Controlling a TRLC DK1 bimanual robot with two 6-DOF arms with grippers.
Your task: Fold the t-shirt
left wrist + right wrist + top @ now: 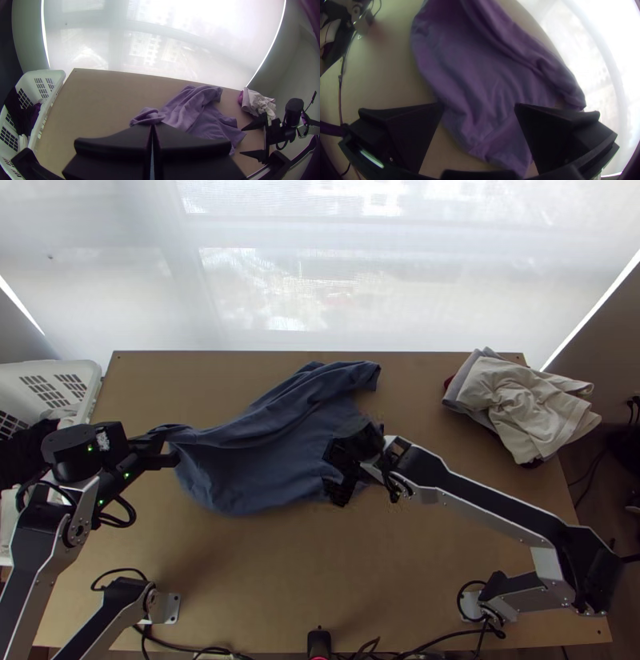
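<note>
"How's the left arm (38,552) standing?"

"It comes up along the table's (240,572) left side, wrist bent inward, so the left gripper (168,442) points across toward the middle. Its fingers are pressed together on the t-shirt's (248,472) left end (a good pinch, from where I stand)"

"And the right arm (496,508)?"

"Elbow out by the right edge, forearm slanting long and low toward the middle. The right gripper (340,470) is over the shirt's right part, its fingers wide apart, with cloth showing between them in its wrist view"

"So how does the shirt lie?"

"Across the middle of the table, loosely spread, a thick rumpled fold along the far side and one end reaching up toward the window (320,284)"

"Anything round it?"

"A white basket (92,372) with clothes off to the left, and a pale heap of cloth (520,404) at the far right corner"
</note>
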